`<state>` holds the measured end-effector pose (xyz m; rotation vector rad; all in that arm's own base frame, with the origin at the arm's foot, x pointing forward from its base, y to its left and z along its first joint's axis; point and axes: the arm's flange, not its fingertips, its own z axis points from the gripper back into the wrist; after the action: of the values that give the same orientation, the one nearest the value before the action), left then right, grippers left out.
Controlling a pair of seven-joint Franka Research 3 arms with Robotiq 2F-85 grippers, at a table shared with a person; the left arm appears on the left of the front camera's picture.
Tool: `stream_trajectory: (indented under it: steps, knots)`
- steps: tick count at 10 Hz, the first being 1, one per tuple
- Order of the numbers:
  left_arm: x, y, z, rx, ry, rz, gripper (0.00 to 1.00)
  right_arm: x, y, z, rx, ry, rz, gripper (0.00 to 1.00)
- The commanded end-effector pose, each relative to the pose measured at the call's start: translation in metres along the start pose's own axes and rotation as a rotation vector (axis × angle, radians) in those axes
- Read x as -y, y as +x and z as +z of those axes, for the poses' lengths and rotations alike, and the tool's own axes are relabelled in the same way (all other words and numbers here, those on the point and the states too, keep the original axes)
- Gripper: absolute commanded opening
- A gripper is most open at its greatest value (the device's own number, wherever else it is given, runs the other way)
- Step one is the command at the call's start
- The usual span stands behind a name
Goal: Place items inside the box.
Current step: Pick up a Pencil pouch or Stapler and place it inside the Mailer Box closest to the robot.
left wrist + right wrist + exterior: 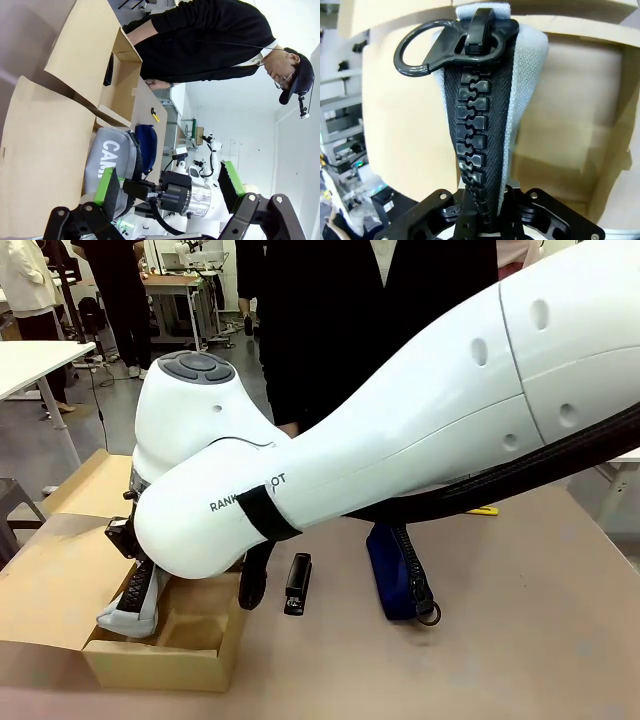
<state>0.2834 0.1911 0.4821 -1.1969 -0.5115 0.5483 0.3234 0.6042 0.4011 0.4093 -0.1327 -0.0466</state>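
My right gripper (482, 202) is shut on the zip edge of the grey pouch (485, 115), whose black ring pull points away from the camera. In the front view my right gripper (126, 536) holds the grey pouch (132, 608) upright in the near compartment of the brown box (160, 665). On the table to its right lie the black stapler (297, 583), the navy pouch (398, 570) and, behind the arm, the yellow utility knife (485, 510). My left gripper (169, 181) hangs open with nothing between its fingers, looking at the grey pouch (112, 160) printed "CAM".
My right arm (420, 430) crosses most of the table. A person in black (210, 45) stands at the far side, a hand near the box (80, 55). A dark item (107, 71) lies in the far compartment. The flap lids (50, 580) lie open.
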Motion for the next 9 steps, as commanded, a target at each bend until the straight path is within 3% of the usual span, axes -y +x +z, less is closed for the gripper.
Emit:
stream_trajectory:
  steps: [1,5,9]
  knots:
    - [-0.001,-0.002,0.001,-0.002,-0.011,-0.016,1.0,-0.008,-0.008,-0.012,0.017,-0.038,-0.04,0.05]
    - [-0.001,-0.002,0.001,-0.002,-0.011,-0.016,1.0,0.001,-0.012,-0.041,-0.006,-0.129,-0.041,0.05]
    - [-0.001,-0.002,0.001,-0.002,-0.011,-0.016,1.0,0.009,-0.007,-0.047,-0.002,-0.124,-0.062,0.05]
